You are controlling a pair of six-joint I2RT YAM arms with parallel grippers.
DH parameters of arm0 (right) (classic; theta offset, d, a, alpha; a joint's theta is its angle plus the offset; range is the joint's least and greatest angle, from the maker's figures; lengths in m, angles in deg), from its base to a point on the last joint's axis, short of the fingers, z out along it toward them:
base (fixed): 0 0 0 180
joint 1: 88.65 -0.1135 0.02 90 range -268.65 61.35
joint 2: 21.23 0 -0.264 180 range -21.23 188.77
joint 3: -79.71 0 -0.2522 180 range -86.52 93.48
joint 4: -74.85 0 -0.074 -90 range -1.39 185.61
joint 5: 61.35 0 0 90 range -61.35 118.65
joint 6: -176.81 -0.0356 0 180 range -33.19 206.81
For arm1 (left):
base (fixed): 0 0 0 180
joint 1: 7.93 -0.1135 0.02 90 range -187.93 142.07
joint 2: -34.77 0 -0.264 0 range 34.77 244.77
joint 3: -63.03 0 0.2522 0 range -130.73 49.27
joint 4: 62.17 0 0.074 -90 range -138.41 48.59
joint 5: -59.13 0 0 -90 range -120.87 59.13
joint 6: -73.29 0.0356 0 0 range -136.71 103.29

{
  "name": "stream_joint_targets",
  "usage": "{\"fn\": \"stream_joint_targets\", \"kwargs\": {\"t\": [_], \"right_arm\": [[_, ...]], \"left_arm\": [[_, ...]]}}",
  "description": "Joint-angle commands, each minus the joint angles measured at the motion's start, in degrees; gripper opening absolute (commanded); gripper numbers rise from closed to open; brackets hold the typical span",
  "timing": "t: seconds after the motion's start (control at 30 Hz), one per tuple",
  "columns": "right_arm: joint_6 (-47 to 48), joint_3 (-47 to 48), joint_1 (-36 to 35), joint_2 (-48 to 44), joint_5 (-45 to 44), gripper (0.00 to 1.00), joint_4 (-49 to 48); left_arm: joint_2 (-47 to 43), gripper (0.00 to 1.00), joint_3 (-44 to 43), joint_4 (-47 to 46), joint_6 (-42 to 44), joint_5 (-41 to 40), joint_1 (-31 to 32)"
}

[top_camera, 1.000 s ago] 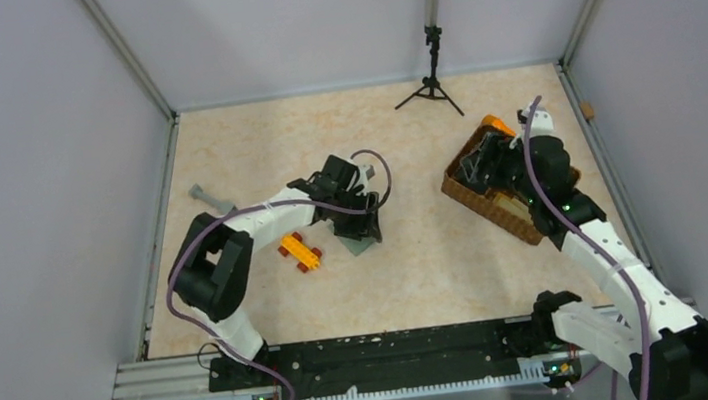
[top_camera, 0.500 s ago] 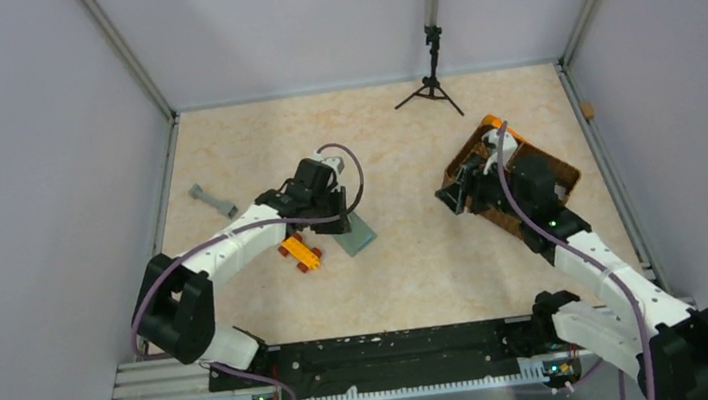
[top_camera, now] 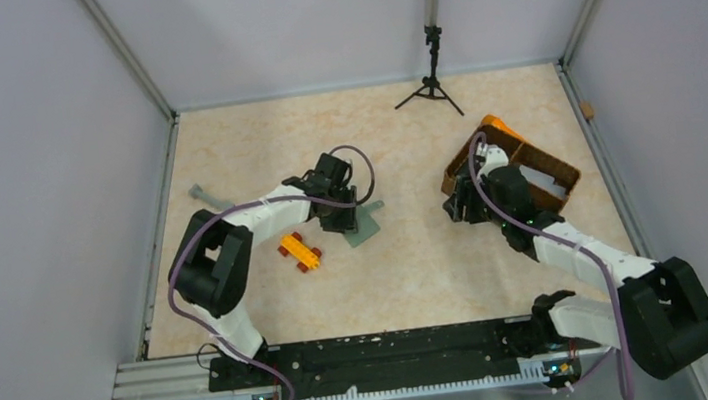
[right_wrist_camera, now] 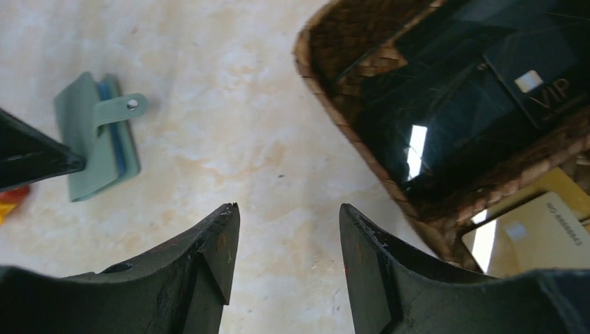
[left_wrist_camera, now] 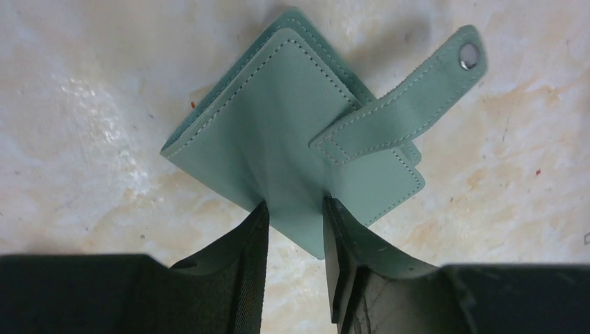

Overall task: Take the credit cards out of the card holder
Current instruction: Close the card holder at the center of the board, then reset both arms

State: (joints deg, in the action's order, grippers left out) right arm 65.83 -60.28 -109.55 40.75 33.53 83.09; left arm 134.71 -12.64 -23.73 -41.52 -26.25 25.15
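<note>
From above, the small flat sage-green folding card holder (top_camera: 366, 225) lies on the speckled cream bench (top_camera: 418, 263), left of the middle. It is just beyond an orange toy block (top_camera: 301, 251) and well apart from the brown woven divided basket (top_camera: 540, 149) on the right. The left tool (top_camera: 345, 219) is down on the holder's near-left edge. The right tool (top_camera: 459, 204) hangs beside the basket's left corner, over bare bench.

The left wrist view shows the holder folded, with its snap strap (left_wrist_camera: 407, 104) undone and sticking out to one side. The left fingers stand a narrow gap apart, and the holder's green cover fills that gap. I cannot tell whether they nip the cover or only press on it.

In the right wrist view the right jaws are spread wide with nothing between them. The holder lies off to the left with the other tool's dark tip against its edge. A blue card edge (right_wrist_camera: 113, 142) shows between the covers. Glossy black cards (right_wrist_camera: 452, 104) lie in one basket compartment and a pale yellow card (right_wrist_camera: 539, 226) in the next.

The step in hand looks like pinning or opening the holder so the blue card can be drawn out. Some cards seem to be out already. Next, the cover needs to be lifted or held firm. The empty right tool would then cross to the holder, close on the thin exposed card edge alone and pull along the pocket without dragging the holder.
</note>
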Motion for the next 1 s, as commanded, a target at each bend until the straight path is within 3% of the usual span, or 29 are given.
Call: {"fn": "stream_joint_targets", "kwargs": {"t": [0.0, 0.23, 0.37, 0.47, 0.57, 0.67, 0.97], "right_arm": [[1.1, 2.8, 1.5, 3.6, -9.8, 0.56, -5.4], [3.4, 9.7, 6.4, 13.0, -11.6, 0.56, -8.0], [4.8, 13.0, 6.9, 15.0, -10.6, 0.56, -8.3], [4.8, 12.5, 6.9, 12.2, -7.4, 0.58, -9.5], [4.7, 8.0, 6.9, 5.2, -5.6, 0.60, -13.5], [6.7, 2.0, 6.8, -0.2, -6.4, 0.62, -17.0], [6.9, -5.2, 6.9, -5.9, -3.0, 0.64, -17.9]], "left_arm": [[4.3, 0.39, -3.5, 1.8, 0.7, -6.4, -0.1], [9.6, 0.39, -6.8, 4.4, 1.0, -10.2, -0.5], [5.7, 0.41, -5.5, 3.2, 1.1, -10.5, -1.0], [-1.9, 0.50, -2.4, 1.5, 1.7, -11.6, -1.4], [-10.2, 0.65, 1.7, -1.7, 2.6, -14.2, -2.7], [-18.8, 0.96, 6.8, -5.8, 3.4, -16.9, -4.5], [-35.8, 0.99, 19.6, -18.4, 5.1, -28.1, -13.0]]}}
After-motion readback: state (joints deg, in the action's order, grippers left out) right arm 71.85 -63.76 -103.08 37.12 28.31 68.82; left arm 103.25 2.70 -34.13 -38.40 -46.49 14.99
